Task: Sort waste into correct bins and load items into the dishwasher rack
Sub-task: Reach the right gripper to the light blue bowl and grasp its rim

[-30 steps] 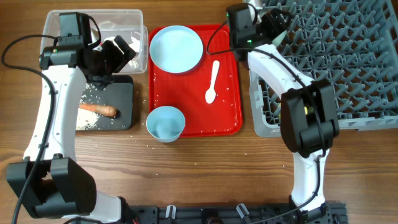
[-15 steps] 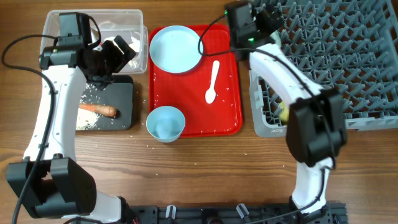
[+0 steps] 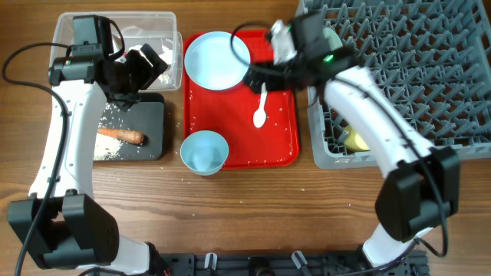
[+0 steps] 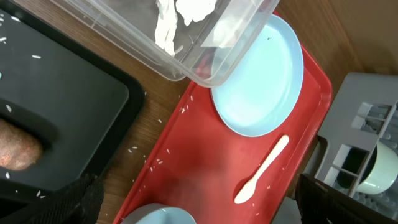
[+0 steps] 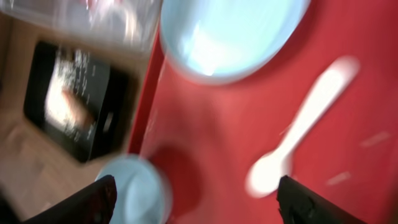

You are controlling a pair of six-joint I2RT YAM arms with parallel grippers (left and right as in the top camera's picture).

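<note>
While right tool [image 3: 255, 77] hangs spread, spoon [image 3: 261, 102] lies clear of tray [image 3: 282, 146] edges.

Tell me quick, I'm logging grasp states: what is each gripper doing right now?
Left gripper: open, holding nothing.
Right gripper: open, holding nothing, above the white spoon.

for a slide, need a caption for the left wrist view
Blue plate and white spoon on red tray, beside clear tub holding tissue and black tub with carrot
</note>
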